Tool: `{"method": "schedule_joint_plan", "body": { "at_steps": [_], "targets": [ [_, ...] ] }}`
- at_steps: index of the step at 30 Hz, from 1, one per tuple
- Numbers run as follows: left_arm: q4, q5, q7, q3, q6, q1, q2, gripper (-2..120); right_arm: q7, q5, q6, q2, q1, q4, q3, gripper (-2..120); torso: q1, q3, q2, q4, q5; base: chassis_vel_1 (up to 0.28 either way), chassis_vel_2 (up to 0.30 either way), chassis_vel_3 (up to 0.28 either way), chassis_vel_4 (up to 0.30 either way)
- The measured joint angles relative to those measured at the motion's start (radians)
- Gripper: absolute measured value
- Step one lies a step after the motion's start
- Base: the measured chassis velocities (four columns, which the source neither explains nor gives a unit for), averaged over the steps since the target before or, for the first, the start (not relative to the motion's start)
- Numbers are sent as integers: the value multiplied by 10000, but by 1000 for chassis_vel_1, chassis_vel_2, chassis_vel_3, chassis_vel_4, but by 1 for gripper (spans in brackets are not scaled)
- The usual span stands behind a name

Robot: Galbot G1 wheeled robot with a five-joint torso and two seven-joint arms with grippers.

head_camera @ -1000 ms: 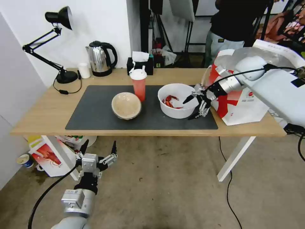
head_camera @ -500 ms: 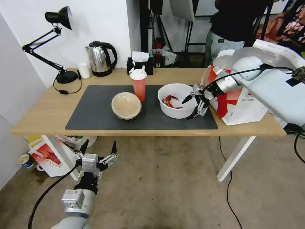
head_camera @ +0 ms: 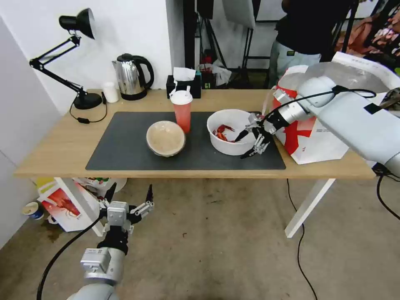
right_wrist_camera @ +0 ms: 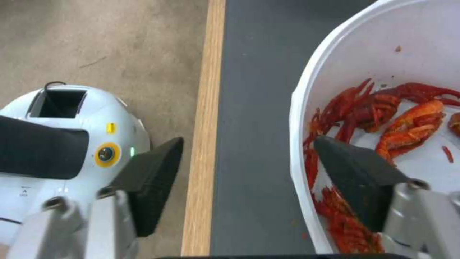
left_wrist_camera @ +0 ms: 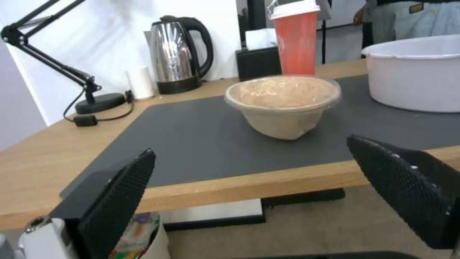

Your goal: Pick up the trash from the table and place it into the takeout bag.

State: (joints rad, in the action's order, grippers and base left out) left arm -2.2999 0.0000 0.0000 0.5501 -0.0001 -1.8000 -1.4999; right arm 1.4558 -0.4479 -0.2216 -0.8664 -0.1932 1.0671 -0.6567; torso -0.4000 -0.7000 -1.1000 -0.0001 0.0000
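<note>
On the table (head_camera: 58,146), on its dark mat (head_camera: 121,146), stand a beige paper bowl (head_camera: 165,137), a red drink cup (head_camera: 182,112) with a white lid and a white bowl (head_camera: 229,125) holding red crayfish shells (head_camera: 223,132). My right gripper (head_camera: 243,146) is closing and straddles the white bowl's near right rim (right_wrist_camera: 297,108): one finger hangs inside over the shells (right_wrist_camera: 383,111), the other outside over the mat. The takeout bag (head_camera: 316,137) stands open at the table's right end. My left gripper (head_camera: 131,191) is open, low in front of the table, facing the beige bowl (left_wrist_camera: 283,104).
A steel kettle (head_camera: 131,77), a black tissue box (head_camera: 183,85), a black desk lamp (head_camera: 79,62) and a small white cup (head_camera: 110,91) line the table's back edge. A red-and-white carton (head_camera: 62,204) sits on the floor under the table's left end.
My right gripper has moved slightly left and down, its fingers still straddling the white bowl's rim. The left arm has stayed still.
</note>
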Motion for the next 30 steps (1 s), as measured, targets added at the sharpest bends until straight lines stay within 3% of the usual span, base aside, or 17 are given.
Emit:
{"method": "schedule_joint_plan", "body": {
  "at_steps": [5, 7, 13, 19, 30],
  "targets": [
    [0, 0, 0, 0, 0, 0, 0, 100, 16, 2, 4, -40, -14, -11, -2, 59, 0, 0, 0, 1, 0, 0, 0, 0, 0],
    [0, 0, 0, 0, 0, -1, 0, 100, 21, 2, 7, -41, -32, -20, -22, 44, 0, 0, 0, 1, 0, 0, 0, 0, 0],
    [0, 0, 0, 0, 0, -1, 0, 100, 30, 2, 28, -57, -42, -66, -34, 28, 0, 0, 0, 0, 0, 0, 0, 0, 0],
    [0, 0, 0, 0, 0, 0, 0, 100, 138, 3, 83, -118, -56, -168, -35, 3, -1, 0, 0, 0, 0, 0, 0, 0, 0],
    [0, 0, 0, 0, 0, 0, 0, 100, 166, 4, 101, -64, -41, -104, -35, 0, 0, 1, 0, 0, 0, 0, 0, 0, 0]
  ]
}}
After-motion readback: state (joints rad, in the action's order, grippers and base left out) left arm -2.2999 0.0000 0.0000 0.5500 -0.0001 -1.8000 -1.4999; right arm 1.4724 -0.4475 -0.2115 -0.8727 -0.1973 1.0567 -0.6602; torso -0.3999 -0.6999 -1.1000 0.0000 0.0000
